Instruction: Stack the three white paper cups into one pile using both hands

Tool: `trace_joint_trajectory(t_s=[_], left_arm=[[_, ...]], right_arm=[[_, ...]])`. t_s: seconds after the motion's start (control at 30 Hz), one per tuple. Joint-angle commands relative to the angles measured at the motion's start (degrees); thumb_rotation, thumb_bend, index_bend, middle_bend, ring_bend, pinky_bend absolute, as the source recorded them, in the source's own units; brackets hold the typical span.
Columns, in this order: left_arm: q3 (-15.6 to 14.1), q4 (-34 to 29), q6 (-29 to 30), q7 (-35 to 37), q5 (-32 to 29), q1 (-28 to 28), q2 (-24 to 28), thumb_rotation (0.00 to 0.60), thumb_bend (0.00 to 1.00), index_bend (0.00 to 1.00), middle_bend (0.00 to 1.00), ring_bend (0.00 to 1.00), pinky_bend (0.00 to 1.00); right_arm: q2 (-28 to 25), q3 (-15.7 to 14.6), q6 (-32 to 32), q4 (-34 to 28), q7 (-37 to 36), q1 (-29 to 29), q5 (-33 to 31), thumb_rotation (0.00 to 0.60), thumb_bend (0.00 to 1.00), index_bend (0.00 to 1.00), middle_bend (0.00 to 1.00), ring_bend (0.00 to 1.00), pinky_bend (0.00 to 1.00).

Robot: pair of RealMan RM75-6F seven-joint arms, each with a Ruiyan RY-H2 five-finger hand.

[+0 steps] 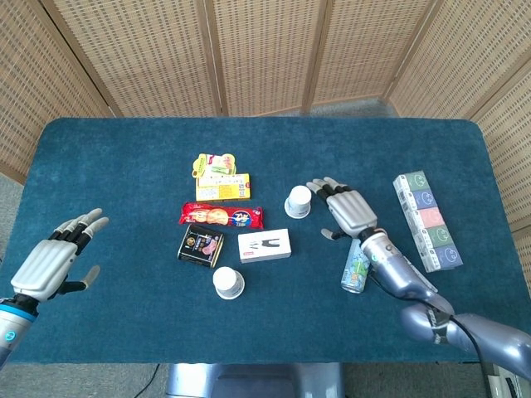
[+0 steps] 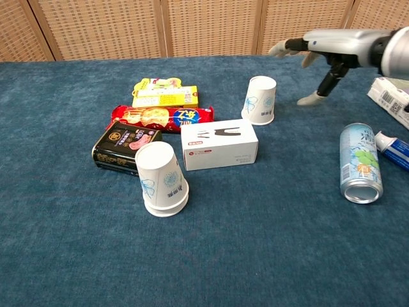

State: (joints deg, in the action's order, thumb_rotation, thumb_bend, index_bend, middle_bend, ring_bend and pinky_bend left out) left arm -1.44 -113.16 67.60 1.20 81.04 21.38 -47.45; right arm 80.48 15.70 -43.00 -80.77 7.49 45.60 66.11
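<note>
Blue table: right robot hand near cup.

The right hand, fingers spread, hovers just beside the lone upturned cup.

Blue-carpeted table, clutter mid and right.

Mid cluster: yellow snack box far, red biscuit pack nearer, black tin and white box side by side. Inverted cup stack just near the tin; single inverted cup far-right of the white box. Right: can on its side, toothpaste tube, long multi-colour box (near the table's right edge).
</note>
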Motion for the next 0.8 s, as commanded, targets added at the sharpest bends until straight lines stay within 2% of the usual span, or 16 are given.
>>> trace_joint_trajectory(t_s=[0.03, 0.6, 0.8], left_arm=[[-0.1, 0.0, 0.1, -0.1, 0.2, -0.4, 0.1, 0.6, 0.48, 0.03, 0.0, 0.0, 0.11], [0.4, 0.7, -0.6, 0.6, -0.2, -1.9, 0.4, 0.6, 0.48, 0.03, 0.0, 0.0, 0.11], [0.4, 1.3, 0.0, 1.4, -0.3, -2.9, 0.6, 0.6, 0.48, 0.02, 0.0, 0.0, 0.11]], right_arm=[[1.7, 0.4, 1.5, 2.3, 1.2, 2.0, -1.8, 0.6, 0.28, 0.0, 0.0, 0.0, 0.19], [10.0, -0.1, 12.3, 16.5, 4.3, 13.2, -10.1, 0.6, 0.28, 0.0, 0.0, 0.0, 0.21], [11.7, -0.7, 15.6, 20.8, 4.3, 16.1, -12.3, 0.6, 0.29, 0.0, 0.02, 0.0, 0.35]])
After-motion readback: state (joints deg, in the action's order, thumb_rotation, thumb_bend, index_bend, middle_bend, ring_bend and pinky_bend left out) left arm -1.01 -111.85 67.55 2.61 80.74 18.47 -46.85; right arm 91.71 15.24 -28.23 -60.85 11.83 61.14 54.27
